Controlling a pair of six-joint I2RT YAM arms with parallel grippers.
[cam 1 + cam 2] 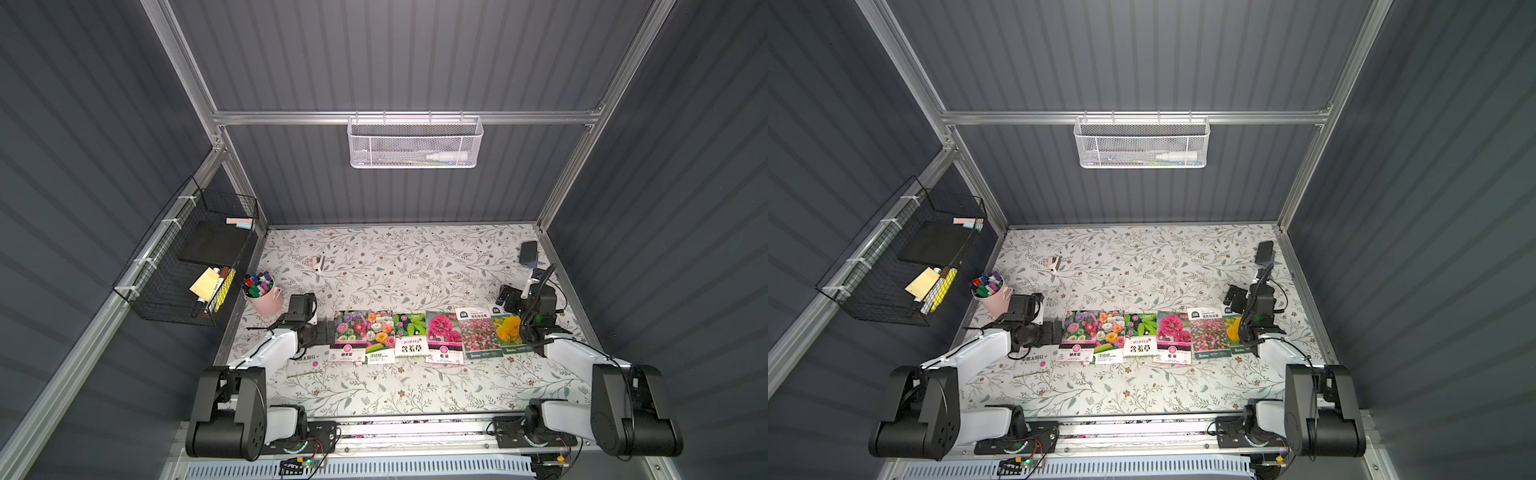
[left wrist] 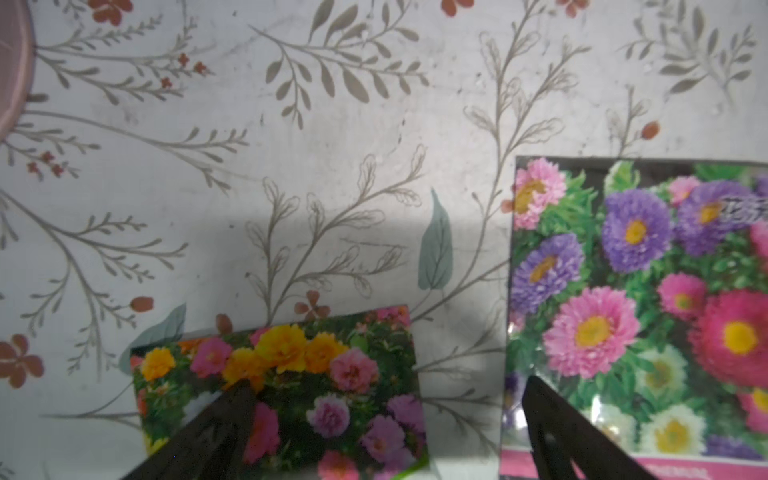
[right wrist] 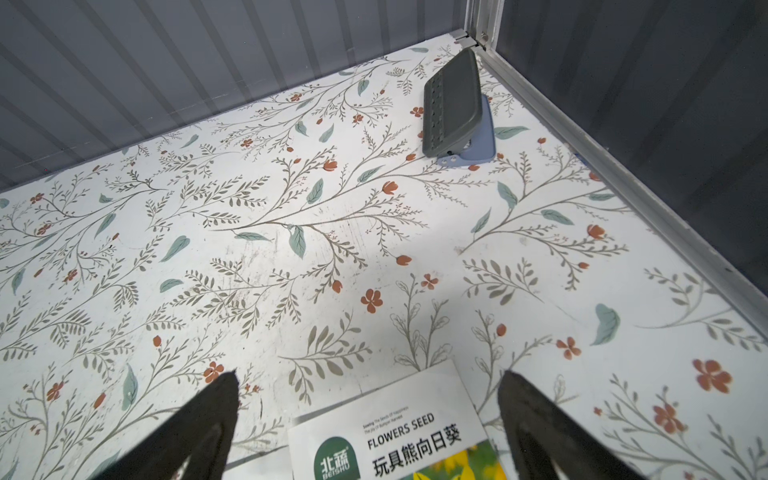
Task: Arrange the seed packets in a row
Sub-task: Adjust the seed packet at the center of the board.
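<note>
The table wore a white sheet printed with grey sprigs and small red flowers, scuffed in places. It was boxed in by dark grey ribbed walls on an aluminium frame.

The seed packets lay flat in a row across the near middle, six of them touching or overlapping. A seventh packet sat at the left end, nearer and tilted, partly under the left arm.

The left gripper hung released, jaws spread over the gap between that packet and the aster packet. The right gripper hung released and empty above the sunflower packet at the right end.

A white mesh basket hung on the far wall and a black wire basket on the left wall. A pink cup of markers stood at the left edge, and a dark grey device sat in the far right corner.
</note>
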